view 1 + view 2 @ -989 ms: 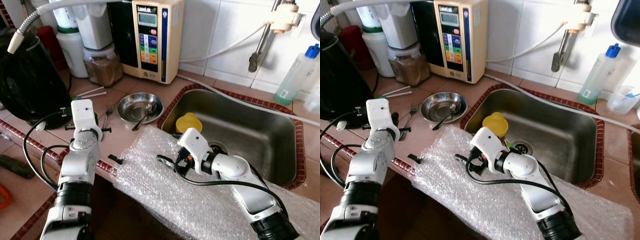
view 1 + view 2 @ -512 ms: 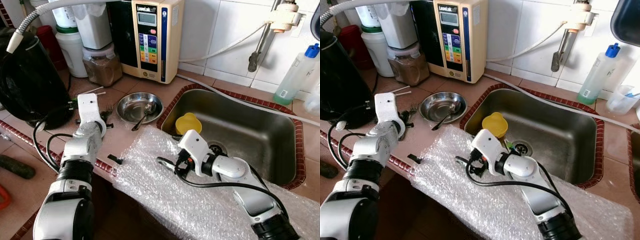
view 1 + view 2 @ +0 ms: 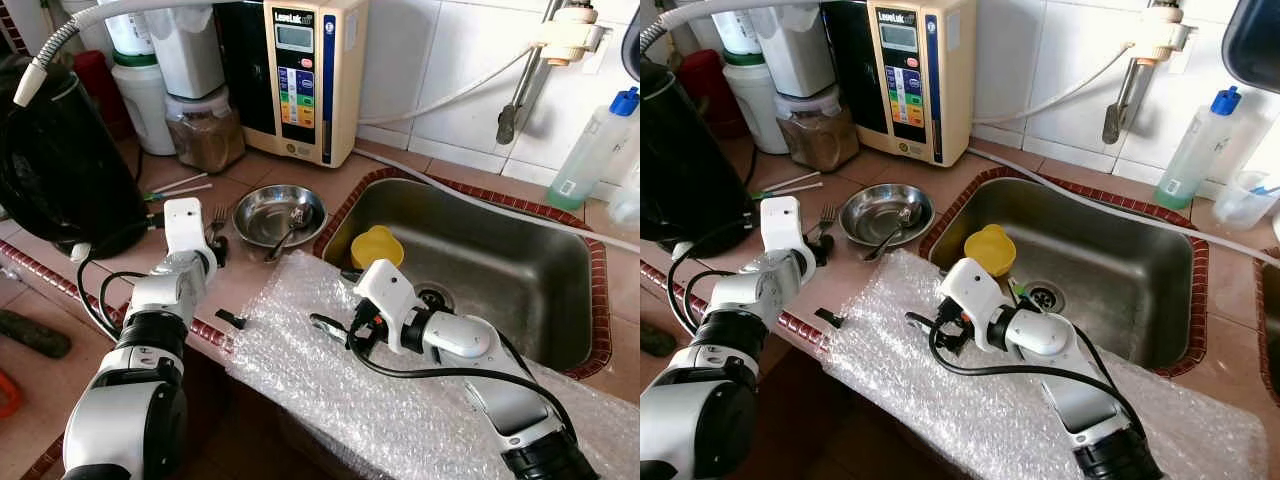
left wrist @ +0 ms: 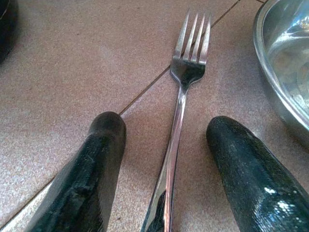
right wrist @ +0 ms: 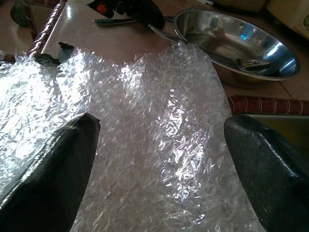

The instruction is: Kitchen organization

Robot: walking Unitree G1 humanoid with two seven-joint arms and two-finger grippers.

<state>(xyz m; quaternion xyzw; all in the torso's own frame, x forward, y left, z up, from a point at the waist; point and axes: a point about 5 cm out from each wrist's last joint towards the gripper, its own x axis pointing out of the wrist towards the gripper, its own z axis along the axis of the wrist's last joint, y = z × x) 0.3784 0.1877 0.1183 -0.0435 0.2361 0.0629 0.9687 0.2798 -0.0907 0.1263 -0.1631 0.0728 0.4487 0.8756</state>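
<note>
A steel fork point(image 4: 181, 94) lies on the tiled counter, left of a shallow steel bowl point(image 3: 270, 210) that holds a spoon point(image 3: 287, 233). My left gripper point(image 4: 166, 124) is open and low over the counter, one black finger on each side of the fork's handle, without touching it. From the head its fingers point(image 3: 216, 250) sit at the fork's handle end. My right gripper point(image 5: 161, 123) is open just above a sheet of bubble wrap point(image 3: 400, 400) that lies over the counter's front edge. A yellow cup point(image 3: 377, 245) sits in the sink point(image 3: 500, 250).
A black kettle point(image 3: 60, 160) stands at the left, with a jar of brown powder point(image 3: 205, 130) and a water ioniser point(image 3: 305, 75) behind the bowl. A tap point(image 3: 515, 100) and a blue-capped bottle point(image 3: 595, 150) are behind the sink. A small black piece point(image 3: 230, 320) lies at the counter edge.
My left arm has moved a little, bringing its gripper down around the fork's handle. The right arm has barely moved.
</note>
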